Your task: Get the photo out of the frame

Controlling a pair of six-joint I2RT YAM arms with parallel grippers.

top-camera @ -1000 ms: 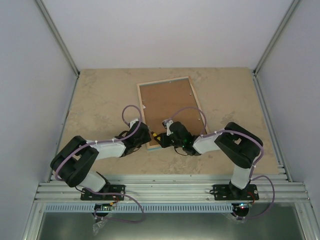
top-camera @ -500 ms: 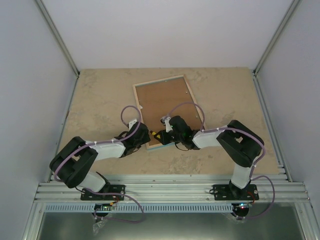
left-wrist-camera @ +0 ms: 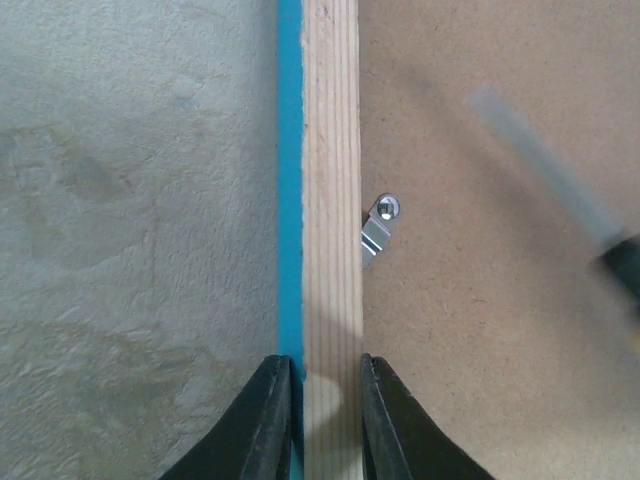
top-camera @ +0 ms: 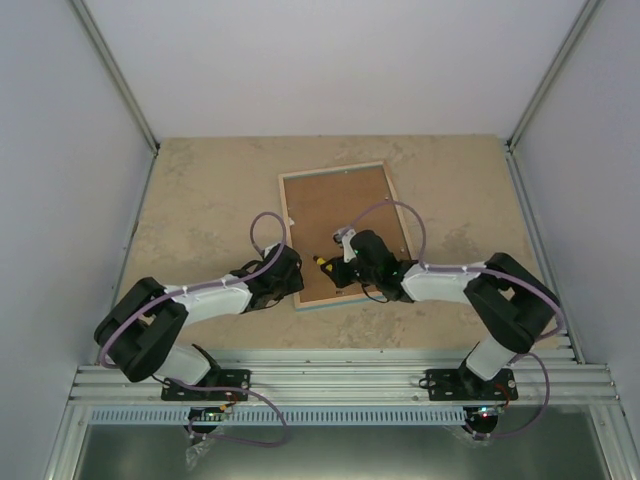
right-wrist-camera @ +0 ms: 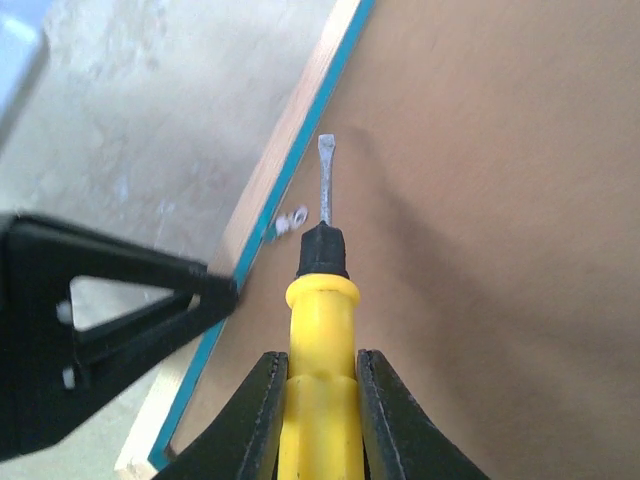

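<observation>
Both grippers are gripping: left gripper (left-wrist-camera: 326, 385) the frame's (left-wrist-camera: 330, 150) rail, right gripper (right-wrist-camera: 321, 395) a screwdriver (right-wrist-camera: 322, 300). The photo, unseen, is presumably lying under the backing (right-wrist-camera: 480, 200), so the blade (right-wrist-camera: 324, 180) should be swivelling the clip (right-wrist-camera: 292, 221) aside.

The frame (left-wrist-camera: 330, 150) shows pale wood with fine straight grain and a thin turquoise strip down its left edge, around a plain mid-brown backing board (left-wrist-camera: 480, 320) that carries a small silver clip (left-wrist-camera: 378, 225). The table (top-camera: 200, 200) is beige, mottled like stone with cloudy lighter and darker patches. The screwdriver (right-wrist-camera: 320, 400) has a bright yellow handle, a black collar and a dull grey blade, while the left arm (top-camera: 215, 293) and the right arm (top-camera: 445, 283) are white and black with lilac cables.
</observation>
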